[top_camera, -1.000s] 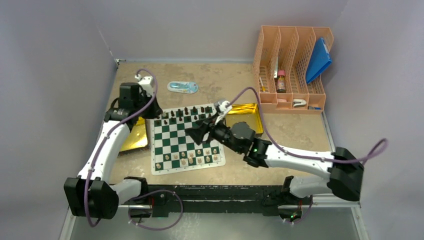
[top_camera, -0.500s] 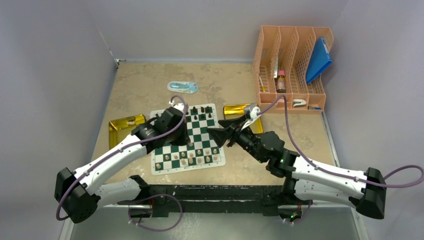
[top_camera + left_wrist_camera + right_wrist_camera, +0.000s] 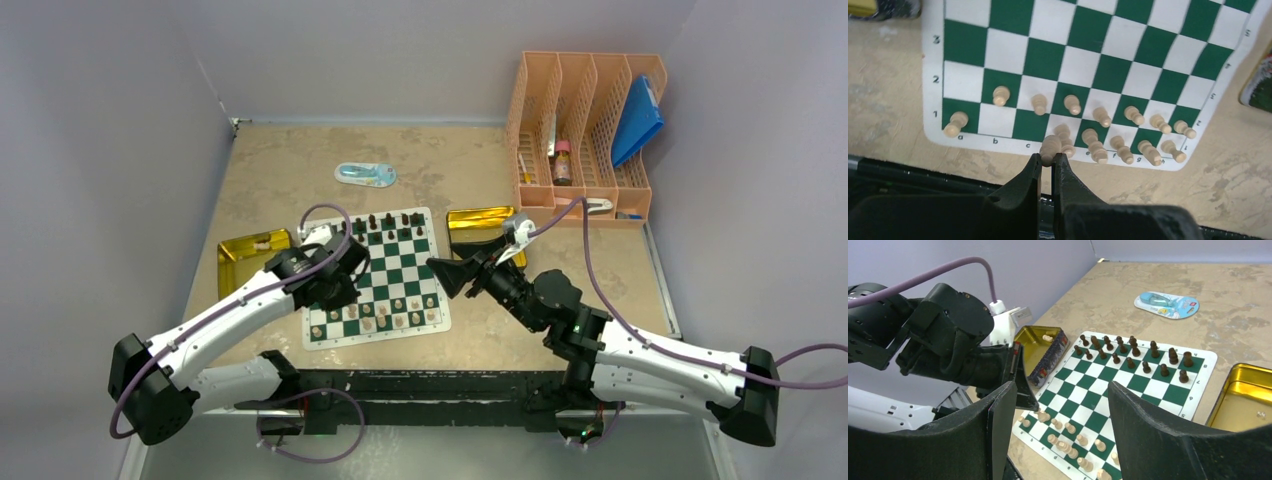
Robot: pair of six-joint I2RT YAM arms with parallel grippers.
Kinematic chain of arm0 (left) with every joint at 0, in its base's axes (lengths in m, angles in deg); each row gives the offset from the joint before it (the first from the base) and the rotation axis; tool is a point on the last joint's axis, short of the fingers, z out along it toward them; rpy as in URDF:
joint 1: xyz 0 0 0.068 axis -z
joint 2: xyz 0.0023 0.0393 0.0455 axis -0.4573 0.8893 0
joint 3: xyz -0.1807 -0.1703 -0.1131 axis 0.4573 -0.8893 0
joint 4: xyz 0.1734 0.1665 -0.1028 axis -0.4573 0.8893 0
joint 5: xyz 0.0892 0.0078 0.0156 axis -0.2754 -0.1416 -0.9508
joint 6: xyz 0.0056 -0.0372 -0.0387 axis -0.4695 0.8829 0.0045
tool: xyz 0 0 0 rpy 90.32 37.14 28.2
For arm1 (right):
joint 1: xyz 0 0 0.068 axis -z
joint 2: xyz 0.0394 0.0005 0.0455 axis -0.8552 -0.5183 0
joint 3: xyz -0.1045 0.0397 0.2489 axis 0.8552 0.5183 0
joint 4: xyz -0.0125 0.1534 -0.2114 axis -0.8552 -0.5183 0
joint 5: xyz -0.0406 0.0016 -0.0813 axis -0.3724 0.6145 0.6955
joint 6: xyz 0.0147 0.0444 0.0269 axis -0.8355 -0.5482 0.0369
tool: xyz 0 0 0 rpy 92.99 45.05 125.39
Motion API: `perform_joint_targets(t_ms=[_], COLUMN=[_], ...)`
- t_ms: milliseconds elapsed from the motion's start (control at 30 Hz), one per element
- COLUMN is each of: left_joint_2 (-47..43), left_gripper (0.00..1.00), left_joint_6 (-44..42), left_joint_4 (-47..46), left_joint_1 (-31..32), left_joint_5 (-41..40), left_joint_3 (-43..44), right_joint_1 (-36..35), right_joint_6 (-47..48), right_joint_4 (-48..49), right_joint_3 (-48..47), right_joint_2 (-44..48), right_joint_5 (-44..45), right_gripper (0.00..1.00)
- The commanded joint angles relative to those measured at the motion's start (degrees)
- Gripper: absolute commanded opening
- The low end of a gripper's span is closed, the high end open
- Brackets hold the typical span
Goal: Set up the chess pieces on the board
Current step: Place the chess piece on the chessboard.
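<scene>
Now the left end effector (image 3: pixel 1047 161) is clamped on a cream piece (image 3: pixel 1050 146) over the near edge of the board (image 3: pixel 1088 65), likely bound for a bare first-row square, while the right end effector (image 3: pixel 1060 410) hangs alongside, fingers apart, holding nothing.

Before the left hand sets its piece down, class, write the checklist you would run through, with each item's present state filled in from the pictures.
1. Left hand shut on the held cream piece: ok.
2. Free squares in the board's near row, b1 and c1 bare: ok.
3. Which kind of piece is held: cannot tell.
4. Held cream piece clear of the neighbour piece: cannot tell, they overlap in the wrist view.
5. Right hand open, empty, apart from the left hand: ok.
6. Cream side complete: not ok, a2 bare and a spare piece lies in the gold tray.
</scene>
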Motion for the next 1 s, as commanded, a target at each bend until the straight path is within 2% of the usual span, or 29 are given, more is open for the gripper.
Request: perform_joint_targets(t_ms=[0, 233, 967], left_joint_2=[-0.82, -1.23, 1.13], left_gripper=[0.0, 0.0, 0.0], left_joint_6=[12.24, 16.67, 14.86], left_joint_4=[8.37, 7.15, -3.21], left_joint_1=[0.87, 1.18, 1.27], left_joint_5=[-4.29, -3.31, -1.79], left_joint_3=[-0.71, -4.5, -10.07], right_joint_1=[0.22, 0.21, 0.22], right_joint_6=[1.13, 1.2, 1.59], right_joint_4=[1.44, 1.78, 1.37], right_joint_3=[-0.07, 0.04, 0.09], right_joint_2=[1.03, 1.1, 1.95], right_joint_5=[2.15, 2.42, 3.17], right_gripper=[0.7, 0.7, 0.7])
